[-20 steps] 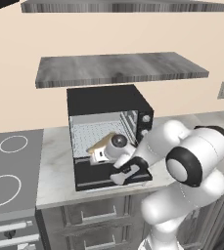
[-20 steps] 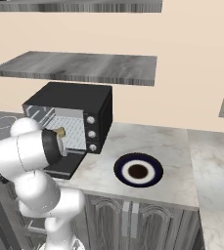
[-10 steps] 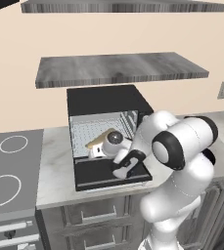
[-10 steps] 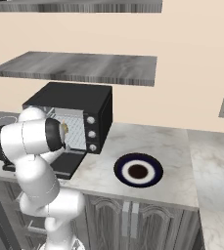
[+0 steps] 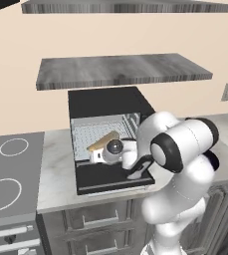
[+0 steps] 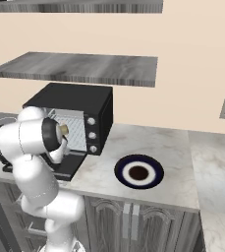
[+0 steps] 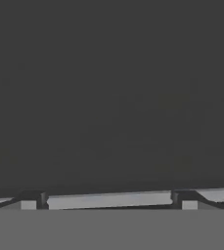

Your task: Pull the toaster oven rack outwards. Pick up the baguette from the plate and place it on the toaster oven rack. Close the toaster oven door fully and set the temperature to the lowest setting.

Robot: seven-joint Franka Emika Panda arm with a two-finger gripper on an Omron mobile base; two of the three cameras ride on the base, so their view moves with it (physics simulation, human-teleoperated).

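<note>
The baguette [image 5: 103,141] is lying on the toaster oven rack [image 5: 93,133], the plate [image 6: 139,172] sitting bare to the right. The hand, fingers spread, is facing the lowered toaster oven door [image 5: 113,177]; closing it and turning the temperature [image 6: 91,121] knob are remaining.

The toaster oven door [image 5: 113,178] looked matt black, its handle [image 7: 108,199] a smooth silvery metal bar. The toaster oven rack [image 5: 93,133] was fine grey metal wire. The baguette [image 5: 103,141] had a dull tan crust. The worktop [image 6: 165,162] resembled polished pale marble; the plate [image 6: 139,171] seemed glossy glazed ceramic.
</note>
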